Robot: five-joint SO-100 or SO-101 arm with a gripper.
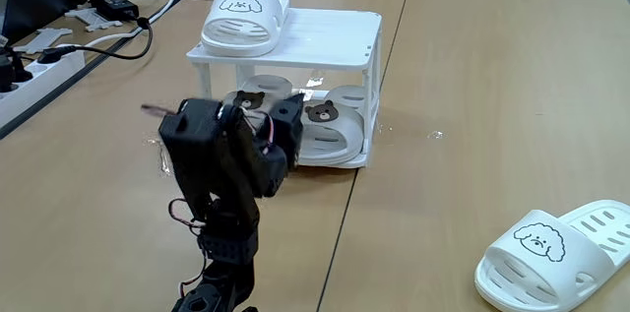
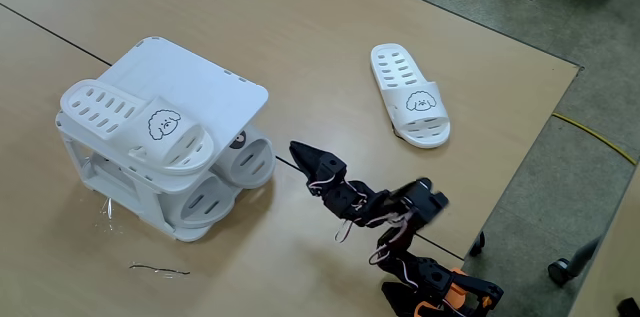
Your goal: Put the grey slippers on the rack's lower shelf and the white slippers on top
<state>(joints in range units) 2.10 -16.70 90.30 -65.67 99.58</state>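
Gripper (image 2: 300,149) closed, holding nothing; risks clipping rack (image 2: 240,92) post swinging out toward last white slipper (image 2: 410,95).

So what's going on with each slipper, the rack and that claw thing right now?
Grey slippers: both on the lower shelf, side by side.
White slipper on the rack: lying on the top shelf, at one side.
Other white slipper: on the table, away from the rack.
End effector: near the rack's front, holding nothing; shut.
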